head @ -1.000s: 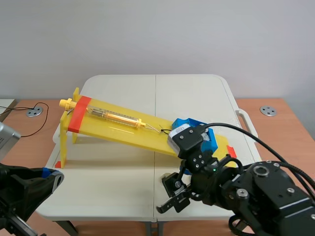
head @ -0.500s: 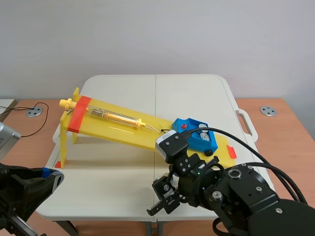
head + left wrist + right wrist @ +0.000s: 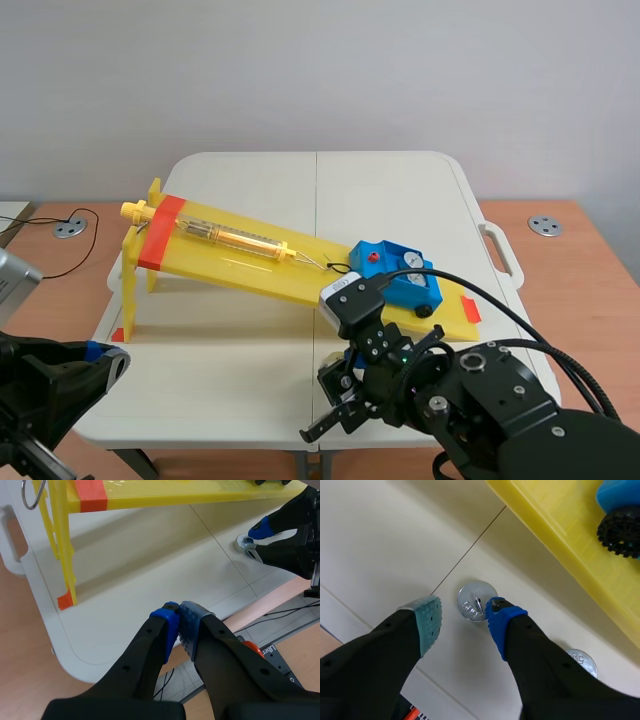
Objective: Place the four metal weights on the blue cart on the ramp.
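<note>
**Asker:** Where are the two arms, and why there?

**Describer:** In the scene view the right gripper (image 3: 335,405) hangs low at the bottom centre of the frame, over the near part of the white table (image 3: 250,180). Its fingers stand apart and straddle a metal weight (image 3: 470,600) lying flat on the table. The weight is nearer the blue pad (image 3: 497,617) than the green pad (image 3: 430,620), and nothing is gripped yet. The stance looks like a set-up for closing on the weight's small top hook. The left gripper (image 3: 179,617) sits at the bottom left of the scene, fingers pressed together on nothing. It is probably parked there to stay out of the way.

**Asker:** And the cart?

**Describer:** The blue cart (image 3: 395,285) rests at the low end of the yellow ramp (image 3: 250,265), right of centre. A thin wire hook (image 3: 335,267) joins it to a yellow spring tube (image 3: 230,237) lying up the slope. That link likely keeps the cart from rolling off.

**Asker:** How many of each thing?

**Describer:** There is one ramp, one cart, one tube and two arms. Two weights lie on the table. One is between the open fingers, and a second weight (image 3: 584,662) lies just beside, partly hidden behind the blue-padded finger. On the cart's top, two pale discs (image 3: 408,266) show next to a red knob (image 3: 374,258). They are probably weights already loaded, which would make four, though they are too small to be sure.
</note>
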`<action>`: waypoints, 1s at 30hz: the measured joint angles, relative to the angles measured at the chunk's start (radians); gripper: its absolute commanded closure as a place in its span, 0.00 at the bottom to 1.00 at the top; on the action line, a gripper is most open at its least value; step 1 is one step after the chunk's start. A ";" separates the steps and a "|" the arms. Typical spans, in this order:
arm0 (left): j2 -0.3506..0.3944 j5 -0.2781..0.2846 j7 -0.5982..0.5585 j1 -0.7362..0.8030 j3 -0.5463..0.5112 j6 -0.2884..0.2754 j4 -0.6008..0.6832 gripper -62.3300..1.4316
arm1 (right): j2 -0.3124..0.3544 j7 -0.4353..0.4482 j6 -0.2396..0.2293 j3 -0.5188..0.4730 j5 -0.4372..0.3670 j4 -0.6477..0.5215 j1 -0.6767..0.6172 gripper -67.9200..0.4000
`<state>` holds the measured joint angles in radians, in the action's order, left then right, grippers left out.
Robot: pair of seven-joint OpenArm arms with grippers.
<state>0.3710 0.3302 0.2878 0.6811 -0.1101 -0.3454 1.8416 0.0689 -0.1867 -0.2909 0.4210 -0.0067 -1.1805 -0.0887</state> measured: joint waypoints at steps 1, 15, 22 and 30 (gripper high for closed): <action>0.000 0.000 0.000 0.000 0.000 0.000 0.000 0.93 | 0.000 0.000 0.000 0.000 0.000 0.000 0.002 0.74; 0.000 0.000 0.000 0.000 0.000 0.000 0.000 0.93 | 0.000 0.014 0.026 0.000 0.000 0.032 0.025 0.98; 0.000 0.000 0.000 0.000 0.000 0.000 0.000 0.93 | 0.000 0.014 0.026 0.000 0.000 0.031 0.025 0.98; 0.000 0.000 0.000 0.000 0.000 0.000 0.000 0.93 | 0.054 -0.058 0.025 -0.025 -0.070 -0.175 -0.080 0.98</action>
<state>0.3710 0.3302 0.2878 0.6811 -0.1101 -0.3454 1.8416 0.1230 -0.2447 -0.2661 0.3958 -0.0769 -1.3556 -0.1688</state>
